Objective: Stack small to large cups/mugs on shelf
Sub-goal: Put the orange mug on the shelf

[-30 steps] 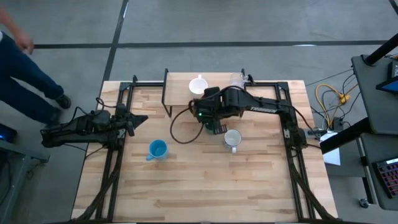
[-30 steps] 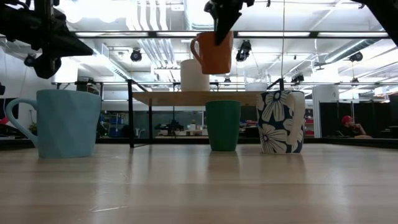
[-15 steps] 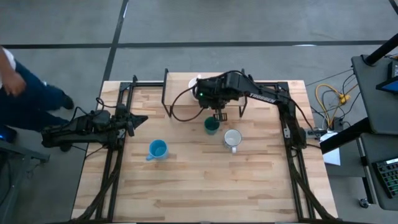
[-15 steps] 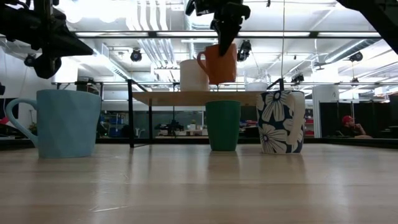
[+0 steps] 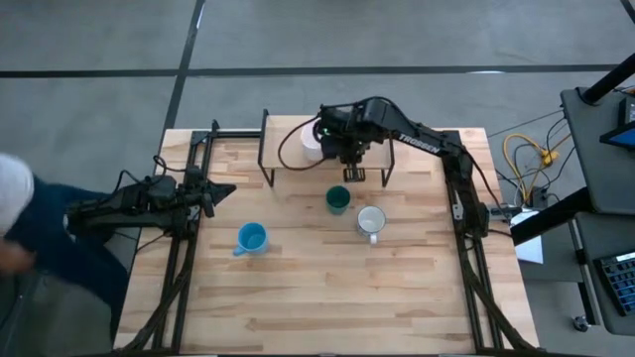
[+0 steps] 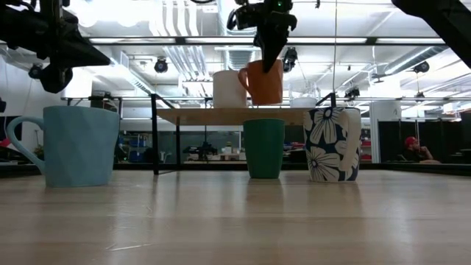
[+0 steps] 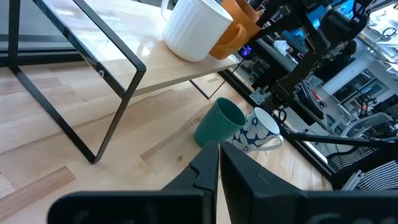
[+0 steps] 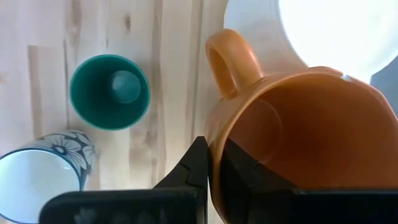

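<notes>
Overhead lights and pipes fill the workshop beyond my table [image 5: 327,297], whose pale planks carry the shelf [image 6: 228,115] at the far edge. My right gripper [image 8: 211,163] is clenched on the rim of the orange mug [image 6: 263,82], one finger inside the wall and one outside, and it hangs the mug slightly tilted just above the shelf, close beside the white mug [image 6: 229,89] that stands there; I cannot tell whether the two touch. Out on the table stand the green cup [image 5: 337,200], the flowered mug [image 5: 371,221] just beside it, and the blue mug [image 5: 251,238] well apart toward my left arm. My left gripper [image 7: 219,163] is shut on nothing and waits at the table's left edge. I judge the orange mug to be glazed ceramic: stiff, fairly heavy for a rim pinch, slick, and apt to chip if knocked against its white neighbour or dropped onto the board. A rim hold like this lets it swing about my fingers, so it should go down slowly and level before I let go. For the rest, I would take each by the rim opposite its handle; the handleless green cup can be pinched anywhere on its lip. The shelf stands on thin legs, so a hard landing could rock it.
</notes>
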